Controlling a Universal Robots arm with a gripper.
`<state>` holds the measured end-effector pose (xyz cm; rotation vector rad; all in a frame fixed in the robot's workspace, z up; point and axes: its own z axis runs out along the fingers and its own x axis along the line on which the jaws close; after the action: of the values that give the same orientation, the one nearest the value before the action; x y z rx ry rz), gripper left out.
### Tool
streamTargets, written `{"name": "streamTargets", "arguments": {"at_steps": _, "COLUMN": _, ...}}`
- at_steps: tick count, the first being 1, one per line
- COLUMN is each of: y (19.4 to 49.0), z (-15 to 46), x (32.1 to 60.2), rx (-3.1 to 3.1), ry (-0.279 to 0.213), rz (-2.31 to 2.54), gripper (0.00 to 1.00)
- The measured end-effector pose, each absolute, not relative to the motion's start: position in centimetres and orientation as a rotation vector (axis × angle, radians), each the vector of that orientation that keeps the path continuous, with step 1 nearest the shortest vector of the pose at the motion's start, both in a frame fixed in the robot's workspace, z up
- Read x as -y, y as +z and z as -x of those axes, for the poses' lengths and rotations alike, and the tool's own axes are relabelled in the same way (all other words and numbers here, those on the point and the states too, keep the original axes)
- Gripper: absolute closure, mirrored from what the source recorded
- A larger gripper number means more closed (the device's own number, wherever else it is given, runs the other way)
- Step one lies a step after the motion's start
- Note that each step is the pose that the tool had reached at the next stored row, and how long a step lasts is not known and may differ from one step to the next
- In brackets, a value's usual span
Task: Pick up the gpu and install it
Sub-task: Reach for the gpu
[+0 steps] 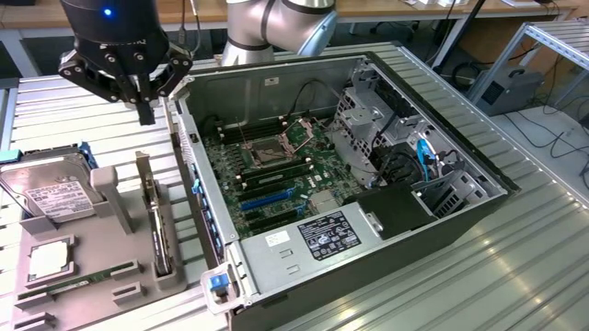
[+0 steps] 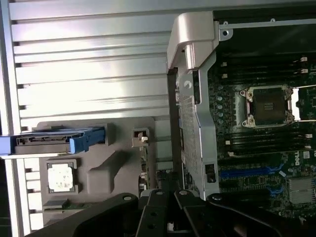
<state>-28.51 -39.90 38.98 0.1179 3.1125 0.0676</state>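
Note:
The gpu (image 1: pixel 158 227) is a thin dark card standing on its long edge in a slot of the grey holder (image 1: pixel 110 207), at the exterior view's left of the open computer case (image 1: pixel 276 79). My gripper (image 1: pixel 145 116) hangs shut and empty above the card's far end, not touching it. In the wrist view the gripper (image 2: pixel 170 207) points down at the gpu's edge (image 2: pixel 143 168), with the case's rear panel (image 2: pixel 195 123) beside it. Blue expansion slots (image 1: pixel 267 200) lie bare on the motherboard (image 2: pixel 247 173).
The holder also carries a silver hard drive (image 1: pixel 51 193), a square processor (image 1: pixel 48 258) and a green memory stick (image 1: pixel 69 286). A power supply (image 1: pixel 318 238), drive cages (image 1: pixel 368 110) and cables (image 1: pixel 405 165) crowd the case. The slatted metal table (image 1: pixel 515 276) surrounds it.

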Motion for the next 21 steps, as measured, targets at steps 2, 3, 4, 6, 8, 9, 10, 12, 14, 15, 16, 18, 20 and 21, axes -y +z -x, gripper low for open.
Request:
{"name": "streamTargets", "arguments": {"at_steps": 2, "y": 38.9, "z": 29.4, "x": 39.9, "rx": -3.112, "ry": 0.068, "rz": -0.118, "gripper": 0.89}}
{"name": "streamTargets", "arguments": {"at_steps": 3, "y": 38.9, "z": 29.6, "x": 39.9, "rx": -3.112, "ry": 0.068, "rz": -0.118, "gripper": 0.89}}
{"name": "streamTargets", "arguments": {"at_steps": 4, "y": 38.9, "z": 29.8, "x": 39.9, "rx": -3.113, "ry": 0.068, "rz": -0.118, "gripper": 0.89}}
{"name": "streamTargets", "arguments": {"at_steps": 6, "y": 38.9, "z": 29.8, "x": 39.9, "rx": -3.113, "ry": 0.068, "rz": -0.118, "gripper": 0.89}}
{"name": "streamTargets", "arguments": {"at_steps": 8, "y": 38.9, "z": 29.9, "x": 41.3, "rx": -3.113, "ry": 0.068, "rz": -0.118, "gripper": 0.89}}
{"name": "streamTargets", "arguments": {"at_steps": 9, "y": 38.9, "z": 29.9, "x": 41.8, "rx": -3.113, "ry": 0.068, "rz": -0.118, "gripper": 0.89}}
{"name": "streamTargets", "arguments": {"at_steps": 10, "y": 38.9, "z": 30.0, "x": 42.3, "rx": -3.113, "ry": 0.068, "rz": -0.118, "gripper": 0.89}}
{"name": "streamTargets", "arguments": {"at_steps": 12, "y": 38.9, "z": 30.0, "x": 43.2, "rx": -3.113, "ry": 0.068, "rz": -0.118, "gripper": 0.89}}
{"name": "streamTargets", "arguments": {"at_steps": 14, "y": 39.0, "z": 30.2, "x": 44.8, "rx": -3.113, "ry": 0.068, "rz": -0.118, "gripper": 0.89}}
{"name": "streamTargets", "arguments": {"at_steps": 15, "y": 38.9, "z": 30.3, "x": 45.5, "rx": -3.113, "ry": 0.068, "rz": -0.118, "gripper": 0.89}}
{"name": "streamTargets", "arguments": {"at_steps": 16, "y": 39.0, "z": 30.4, "x": 46.2, "rx": -3.113, "ry": 0.068, "rz": -0.118, "gripper": 0.89}}
{"name": "streamTargets", "arguments": {"at_steps": 18, "y": 38.9, "z": 30.6, "x": 47.3, "rx": -3.113, "ry": 0.068, "rz": -0.118, "gripper": 0.89}}
{"name": "streamTargets", "arguments": {"at_steps": 20, "y": 38.9, "z": 30.7, "x": 47.8, "rx": -3.113, "ry": 0.068, "rz": -0.118, "gripper": 0.89}}
{"name": "streamTargets", "arguments": {"at_steps": 21, "y": 38.9, "z": 30.7, "x": 48.0, "rx": -3.112, "ry": 0.068, "rz": -0.118, "gripper": 0.89}}
